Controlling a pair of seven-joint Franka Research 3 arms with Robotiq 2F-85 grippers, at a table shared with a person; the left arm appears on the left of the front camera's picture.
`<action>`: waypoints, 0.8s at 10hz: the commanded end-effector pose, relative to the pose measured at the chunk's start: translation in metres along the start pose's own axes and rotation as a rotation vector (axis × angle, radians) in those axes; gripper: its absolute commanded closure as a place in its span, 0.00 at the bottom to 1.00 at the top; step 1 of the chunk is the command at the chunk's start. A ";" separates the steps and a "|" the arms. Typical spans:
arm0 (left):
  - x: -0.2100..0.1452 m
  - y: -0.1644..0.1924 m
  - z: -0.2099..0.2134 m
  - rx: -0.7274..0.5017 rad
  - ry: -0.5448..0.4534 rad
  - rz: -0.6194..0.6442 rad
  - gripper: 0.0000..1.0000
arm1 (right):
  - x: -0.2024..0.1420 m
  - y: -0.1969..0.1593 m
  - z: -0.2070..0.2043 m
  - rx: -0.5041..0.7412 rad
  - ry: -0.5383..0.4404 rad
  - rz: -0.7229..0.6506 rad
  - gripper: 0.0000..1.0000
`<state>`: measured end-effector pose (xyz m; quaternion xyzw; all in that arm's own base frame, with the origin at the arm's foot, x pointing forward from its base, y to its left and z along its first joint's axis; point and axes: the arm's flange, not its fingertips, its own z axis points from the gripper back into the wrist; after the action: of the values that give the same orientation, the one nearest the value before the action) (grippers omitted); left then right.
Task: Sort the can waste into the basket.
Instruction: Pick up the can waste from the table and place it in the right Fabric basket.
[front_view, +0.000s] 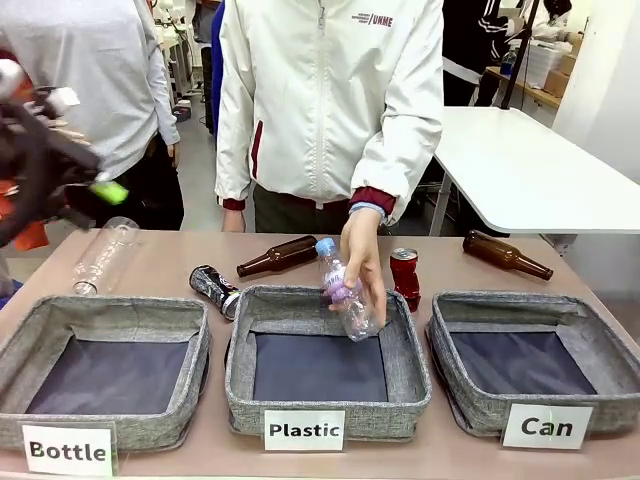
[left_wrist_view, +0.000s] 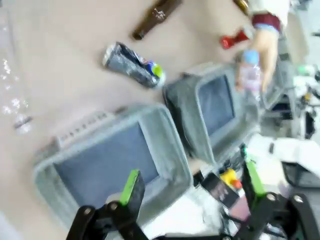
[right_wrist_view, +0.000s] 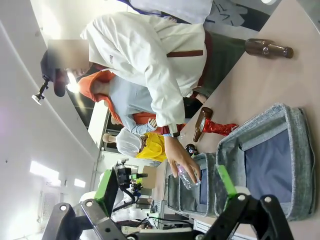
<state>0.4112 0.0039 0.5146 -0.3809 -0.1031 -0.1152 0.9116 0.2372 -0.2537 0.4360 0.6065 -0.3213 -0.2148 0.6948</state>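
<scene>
Front view: red can (front_view: 404, 274) dented, upright; dark can (front_view: 214, 290) lying.

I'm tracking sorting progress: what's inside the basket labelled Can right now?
Inside the Can basket just dark lining is visible. The red can and dark can are out on the table. The basket's near wall hides the lining's front strip.

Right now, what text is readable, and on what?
"Bottle": front of the left basket.
"Plastic": front of the middle basket.
"Can": front of the right basket.
"UNME": chest of the person's white jacket.
Prints on the dark can and red can: too blurred.
</scene>
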 end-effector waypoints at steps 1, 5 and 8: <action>-0.033 0.025 0.006 -0.059 -0.025 0.004 0.00 | 0.004 0.002 0.000 0.019 -0.009 0.023 0.00; 0.031 -0.013 -0.069 0.109 0.047 -0.054 0.00 | 0.004 0.002 0.000 0.019 -0.009 0.023 0.00; 0.065 -0.024 -0.141 0.310 0.127 -0.140 0.00 | 0.004 0.002 0.000 0.019 -0.009 0.023 0.00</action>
<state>0.4669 -0.1270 0.4572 -0.2654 -0.0943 -0.1864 0.9412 0.2372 -0.2540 0.4359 0.6066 -0.3208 -0.2150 0.6949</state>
